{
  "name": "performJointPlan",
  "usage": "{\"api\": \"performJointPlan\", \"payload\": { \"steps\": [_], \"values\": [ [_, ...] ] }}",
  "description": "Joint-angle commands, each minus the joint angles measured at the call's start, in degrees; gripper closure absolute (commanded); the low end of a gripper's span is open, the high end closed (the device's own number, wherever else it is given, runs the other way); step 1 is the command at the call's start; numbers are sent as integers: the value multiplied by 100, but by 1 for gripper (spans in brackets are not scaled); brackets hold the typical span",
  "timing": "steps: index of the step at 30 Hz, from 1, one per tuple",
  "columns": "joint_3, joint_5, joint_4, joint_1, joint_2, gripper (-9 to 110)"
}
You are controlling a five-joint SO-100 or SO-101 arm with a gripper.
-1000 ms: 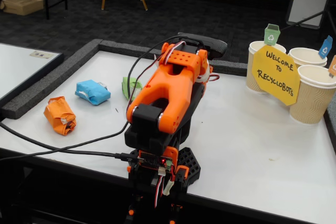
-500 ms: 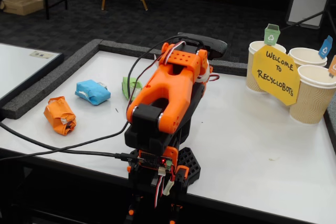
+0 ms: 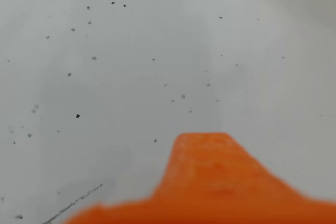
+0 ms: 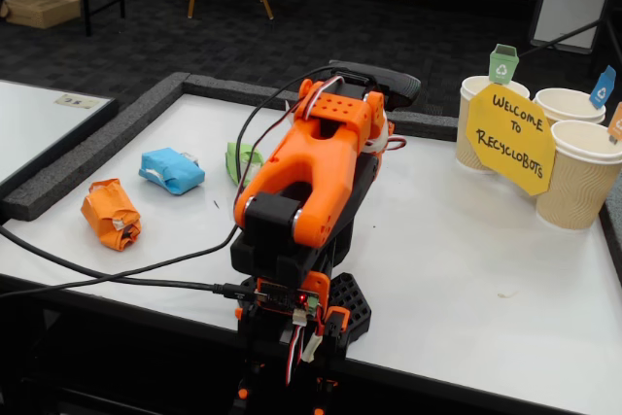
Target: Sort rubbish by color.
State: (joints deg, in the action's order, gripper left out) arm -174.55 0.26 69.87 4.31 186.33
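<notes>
right now the orange arm (image 4: 311,177) sits folded over its black base (image 4: 301,313) at the near edge of the white surface (image 4: 466,259). its hand is tucked down behind the arm's body in the fixed view, so i cannot see it there. in the wrist view only one blurred orange part of the hand (image 3: 202,182) comes up from the bottom edge, above the speckled white surface, and i cannot tell if the fingers are spread or pressed together; nothing is seen in them.

the three wads lie on the left part of the surface in the fixed view, apart from the arm. the orange wad (image 4: 111,213) is nearest the left edge, the light blue wad (image 4: 172,170) is a little further back, and the green wad (image 4: 239,160) is partly hidden behind the arm.

at the far right stand beige ribbed cups (image 4: 583,174) with small coloured flags (image 4: 503,63), and a yellow sign (image 4: 510,138) leans in front of them. a black cable (image 4: 107,274) runs from the left to the base.
</notes>
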Motion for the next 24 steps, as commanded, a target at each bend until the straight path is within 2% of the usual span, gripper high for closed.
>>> {"api": "performJointPlan", "payload": {
  "steps": [1,10,24],
  "values": [
    [158,-62,-141,132,211,100],
    [281,-35,-26,123,211,100],
    [2681,-79,422,-185,193,98]
  ]
}}
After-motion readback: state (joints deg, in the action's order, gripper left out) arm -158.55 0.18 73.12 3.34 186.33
